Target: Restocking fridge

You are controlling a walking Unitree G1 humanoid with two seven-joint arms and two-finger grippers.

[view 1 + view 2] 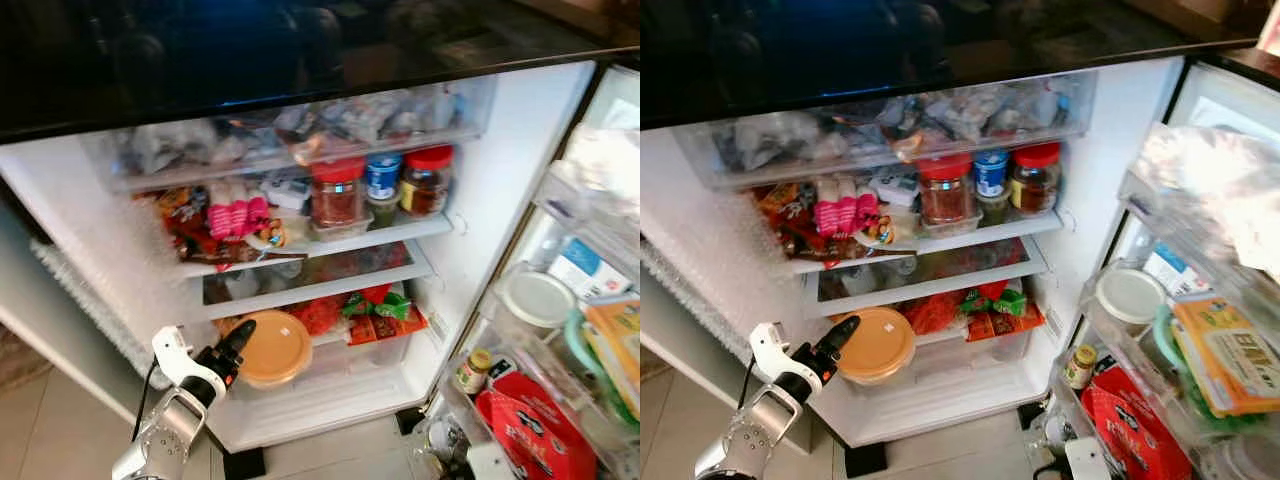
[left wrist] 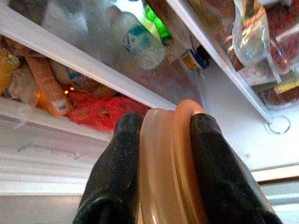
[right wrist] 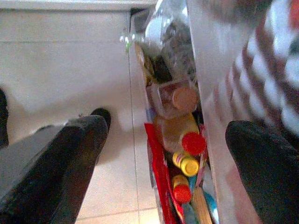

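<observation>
Low at the open fridge (image 1: 520, 150), left tool (image 1: 240, 338) clenched edge-on across an orange lidded container (image 1: 272, 348), rim pinched between both fingers (image 2: 114, 186), so it slides flat onto the bottom shelf (image 1: 330, 385) just ahead. Right tool (image 3: 163, 154) released, beside door-bin bottles (image 3: 187, 140).

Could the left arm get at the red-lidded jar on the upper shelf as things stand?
Probably not yet: the left tool is shut on the orange container low in the fridge, well below the red-lidded jar. Its front looks unblocked.
</observation>
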